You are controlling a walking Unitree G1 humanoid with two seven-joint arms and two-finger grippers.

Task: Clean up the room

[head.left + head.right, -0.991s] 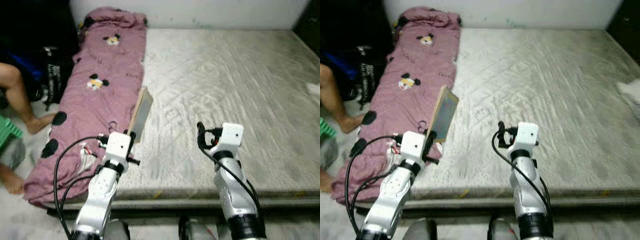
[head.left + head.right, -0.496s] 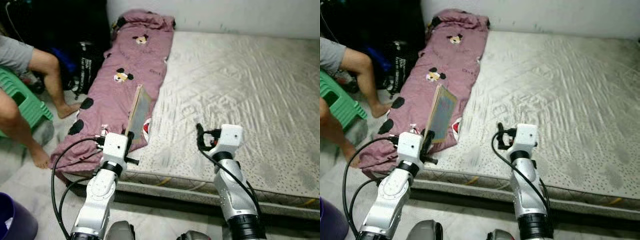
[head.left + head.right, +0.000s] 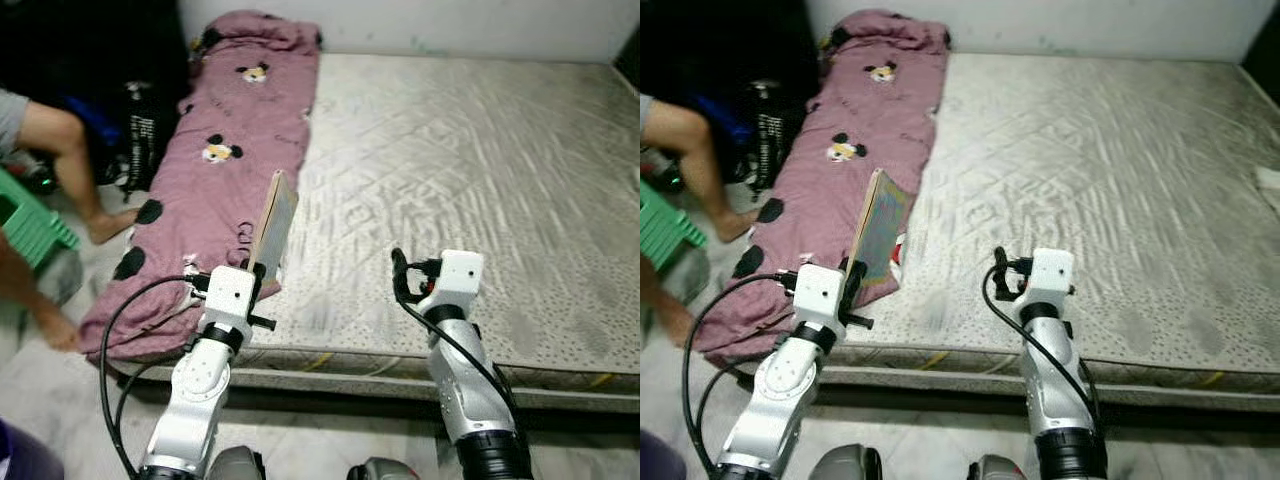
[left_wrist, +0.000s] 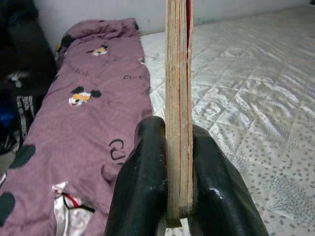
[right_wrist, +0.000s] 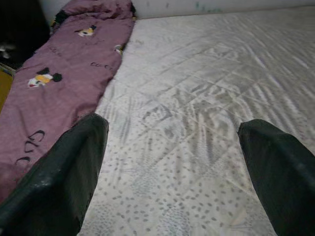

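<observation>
The robot stands at the near edge of a bare grey mattress [image 3: 480,150], both silver arms raised forward from below and bent at the elbow. The left tool [image 3: 262,272] is clamped on the lower edge of a thin book [image 3: 273,222], which stands upright on its edge, tilted a little to the right, over the near left part of the bed; in the left wrist view the two black fingers [image 4: 142,182] press flat against either cover of the book [image 4: 178,98]. The right tool [image 3: 400,277] is held out over the near middle of the mattress with its fingers [image 5: 64,167] spread wide and nothing between them. A pink quilt [image 3: 225,160] printed with cartoon mice lies lengthwise along the left side of the mattress, running from the far wall to the near corner, where it hangs over the edge. Further left, on the floor, a person's bare legs [image 3: 75,170] show beside a green stool [image 3: 30,225], with a dark bag [image 3: 135,125] standing behind them near the quilt.
</observation>
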